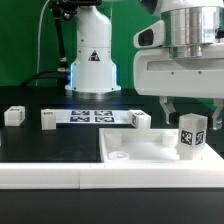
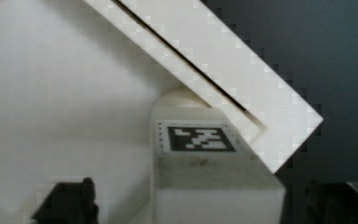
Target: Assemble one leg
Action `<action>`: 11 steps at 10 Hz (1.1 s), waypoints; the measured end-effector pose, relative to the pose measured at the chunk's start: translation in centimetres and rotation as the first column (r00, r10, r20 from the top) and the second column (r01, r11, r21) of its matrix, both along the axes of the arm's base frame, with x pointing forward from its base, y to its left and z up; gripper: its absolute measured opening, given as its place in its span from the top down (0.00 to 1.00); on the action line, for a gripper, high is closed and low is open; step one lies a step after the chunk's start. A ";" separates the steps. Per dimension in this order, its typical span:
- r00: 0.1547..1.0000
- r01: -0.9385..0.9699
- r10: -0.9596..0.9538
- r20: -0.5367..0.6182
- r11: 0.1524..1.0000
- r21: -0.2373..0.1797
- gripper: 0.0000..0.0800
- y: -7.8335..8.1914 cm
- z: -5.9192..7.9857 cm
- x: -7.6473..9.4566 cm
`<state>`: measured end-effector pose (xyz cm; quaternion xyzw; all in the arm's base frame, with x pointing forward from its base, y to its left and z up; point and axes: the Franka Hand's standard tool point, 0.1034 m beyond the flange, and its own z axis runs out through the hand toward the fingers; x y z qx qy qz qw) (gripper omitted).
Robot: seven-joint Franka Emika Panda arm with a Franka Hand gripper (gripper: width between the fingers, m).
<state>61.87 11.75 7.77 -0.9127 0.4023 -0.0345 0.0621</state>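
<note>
Hovering over the small white plastic block-like leg [image 1: 192, 135], with its black-and-white square tag facing outward, hangs the white two-finger gripper [image 1: 187, 107] of the arm. Standing upright on the large flat white square plate with round holes [image 1: 130, 152], near the corner at the exterior view's right. Fingers spread apart, one dark fingertip [image 1: 166, 106] to either side of the post's top, nothing held between them. Confirmed by the wrist view: leg [image 2: 202, 150] centred between the two dark fingers [image 2: 66, 203], clear gaps on both sides, no contact.

Looks like the leg has just been let go, the fingers still opening around its top. Calling next for a turn of the open hand about the post, then a firm closing without tipping it; after that, presumably turning the leg further in at the plate's corner. Worth minding the plate's raised edge [image 2: 229, 70], close beside the leg.

Elsewhere, lying on the black table [image 1: 40, 140]: the marker board [image 1: 90, 117] further back, with several other small white blocks [image 1: 14, 116] spread along the same line, untouched.
</note>
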 end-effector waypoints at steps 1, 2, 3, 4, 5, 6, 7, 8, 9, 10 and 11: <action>0.999 -0.047 0.047 0.003 0.999 -0.005 0.21 0.0 0.1 0.1; 0.983 -0.181 0.181 0.013 0.983 -0.024 0.20 0.0 0.1 0.1; 0.959 -0.281 0.282 0.011 0.959 -0.036 0.20 0.0 0.0 0.0; 0.919 -0.393 0.394 0.016 0.918 -0.052 0.19 0.1 0.1 0.2; 0.876 -0.482 0.483 0.010 0.874 -0.065 0.19 0.2 0.3 0.2; 0.832 -0.553 0.555 0.010 0.830 -0.075 0.19 0.1 0.3 0.3; 0.758 -0.650 0.653 0.007 0.755 -0.088 0.19 -0.2 0.1 0.3; 0.712 -0.698 0.702 0.006 0.709 -0.096 0.19 -0.1 0.1 0.3; 0.654 -0.752 0.756 0.003 0.651 -0.107 0.19 0.0 0.1 0.2; 0.550 -0.829 0.835 -0.013 0.544 -0.128 0.19 -0.1 -0.1 0.2; 0.496 -0.862 0.868 -0.023 0.489 -0.137 0.19 -0.1 -0.3 0.1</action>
